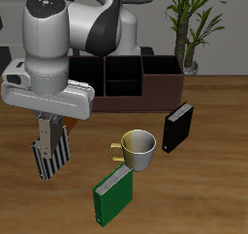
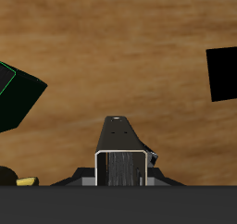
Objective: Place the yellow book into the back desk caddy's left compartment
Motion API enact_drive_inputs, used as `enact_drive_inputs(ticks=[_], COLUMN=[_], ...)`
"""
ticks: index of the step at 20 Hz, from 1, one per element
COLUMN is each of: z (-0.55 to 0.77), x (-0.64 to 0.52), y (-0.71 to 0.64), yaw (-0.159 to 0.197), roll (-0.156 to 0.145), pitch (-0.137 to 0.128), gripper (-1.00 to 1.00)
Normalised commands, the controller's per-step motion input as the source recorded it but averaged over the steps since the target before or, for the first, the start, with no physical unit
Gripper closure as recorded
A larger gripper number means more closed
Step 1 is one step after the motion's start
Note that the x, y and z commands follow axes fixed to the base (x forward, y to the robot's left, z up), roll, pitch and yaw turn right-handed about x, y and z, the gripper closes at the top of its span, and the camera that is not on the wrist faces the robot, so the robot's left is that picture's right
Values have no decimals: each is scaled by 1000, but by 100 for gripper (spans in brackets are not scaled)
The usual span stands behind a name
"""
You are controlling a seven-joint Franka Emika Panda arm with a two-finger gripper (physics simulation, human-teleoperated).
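White-and-grey Franka arm (image 1: 73, 30)
Rounded glossy white shells, dark grey joint bands, a boxy pale hand housing, and slim dark fingers (image 1: 43, 141).

In the exterior view the arm (image 1: 68, 44) hid the nine-o'clock end of the back desk caddy (image 1: 145, 81) — the section there could not be made out. The plant (image 1: 189, 25) ran off the frame at twelve o'clock. In the wrist view the green book (image 2: 17, 96) and black book (image 2: 222, 75) were cropped by the edges — the yellow book (image 2: 123, 168) hid the tips of the jaws.
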Motion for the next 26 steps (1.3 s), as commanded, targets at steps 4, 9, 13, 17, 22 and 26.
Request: enact_drive_inputs(ticks=[4, 9, 13, 17, 22, 26], z=[372, 261, 356, 289, 184, 73], x=[-646, -518, -702, -694, -635, -562], y=[-100, -68, 17, 73, 60, 53], yaw=[-5, 26, 46, 56, 37, 32], roll=[-26, -5, 14, -6, 22, 8], pitch=[70, 1, -44, -62, -31, -31], gripper=[100, 100, 100, 100, 100, 100])
